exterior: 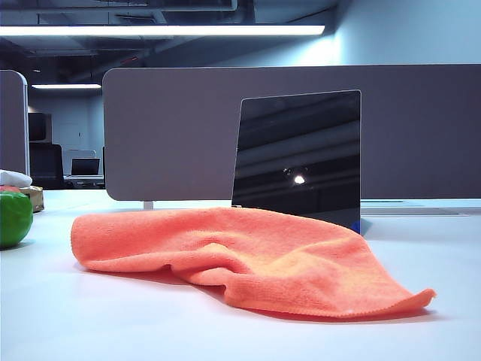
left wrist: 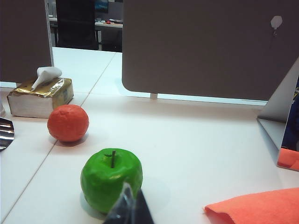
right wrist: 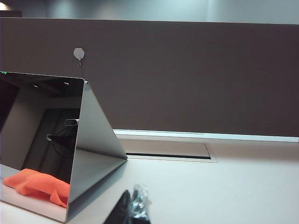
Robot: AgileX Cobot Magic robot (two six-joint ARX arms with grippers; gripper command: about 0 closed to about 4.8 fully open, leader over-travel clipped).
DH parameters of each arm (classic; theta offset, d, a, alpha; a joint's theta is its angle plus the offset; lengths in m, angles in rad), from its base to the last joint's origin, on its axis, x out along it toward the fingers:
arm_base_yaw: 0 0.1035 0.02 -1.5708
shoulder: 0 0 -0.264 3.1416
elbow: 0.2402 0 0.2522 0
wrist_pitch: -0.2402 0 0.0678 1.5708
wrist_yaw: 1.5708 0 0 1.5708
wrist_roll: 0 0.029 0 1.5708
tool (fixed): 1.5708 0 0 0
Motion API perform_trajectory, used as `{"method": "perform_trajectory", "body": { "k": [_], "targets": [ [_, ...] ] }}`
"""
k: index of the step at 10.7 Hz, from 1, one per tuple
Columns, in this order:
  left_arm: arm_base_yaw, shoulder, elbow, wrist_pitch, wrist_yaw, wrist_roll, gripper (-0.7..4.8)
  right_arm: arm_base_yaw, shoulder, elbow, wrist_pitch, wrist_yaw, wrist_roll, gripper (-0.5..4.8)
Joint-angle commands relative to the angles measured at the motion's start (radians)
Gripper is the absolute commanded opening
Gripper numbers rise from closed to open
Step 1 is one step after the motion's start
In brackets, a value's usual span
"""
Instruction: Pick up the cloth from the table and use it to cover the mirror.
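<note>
**Desk:** What is hidden or cut off?

**Photographer:** From the exterior camera neither arm shows. Each wrist camera catches only dark fingertips at its frame edge: the left gripper (left wrist: 128,210) and the right gripper (right wrist: 131,210), both clenched on nothing. The large bright orange microfibre cloth (exterior: 248,259) lies rumpled on the wide white tabletop (exterior: 113,316), masking the lower edge of the upright frameless mirror (exterior: 297,154), which stands at the cloth's twelve o'clock before the grey partition panel (exterior: 173,128). The glossy green apple (exterior: 13,218) is cropped at nine o'clock.

**Desk:** Any containers?

**Photographer:** One, in the left wrist view: a gold-topped tissue box (left wrist: 41,97) with a white tissue (left wrist: 46,74) poking out, beyond a round orange fruit (left wrist: 68,122). A shiny object beside it is cut off, unidentifiable.
</note>
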Motion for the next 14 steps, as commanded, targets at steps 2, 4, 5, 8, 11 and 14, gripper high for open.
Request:
{"method": "perform_trajectory", "body": {
  "k": [2,4,5,8,11,14],
  "targets": [
    [0.002,0.0,0.003,0.011,0.003,0.003,-0.05,0.0,-0.001,-0.004,0.01,0.0,0.004,-0.04],
    [0.002,0.0,0.003,0.011,0.003,0.003,-0.05,0.0,-0.001,-0.004,-0.018,0.0,0.004,-0.04],
    [0.002,0.0,0.003,0.011,0.003,0.003,-0.05,0.0,-0.001,-0.004,-0.041,0.0,0.004,-0.05],
    [0.0,0.0,0.006,0.022,0.003,-0.044,-0.05,0.001,-0.001,0.018,-0.032,-0.001,0.004,-0.05],
    [0.001,0.005,0.207,-0.207,0.003,-0.045,-0.05,0.0,-0.001,0.261,-0.319,0.045,-0.032,-0.05],
    [0.001,0.049,0.364,-0.313,0.006,-0.042,-0.05,0.0,0.0,0.39,-0.417,0.124,-0.035,-0.05]
  ]
}}
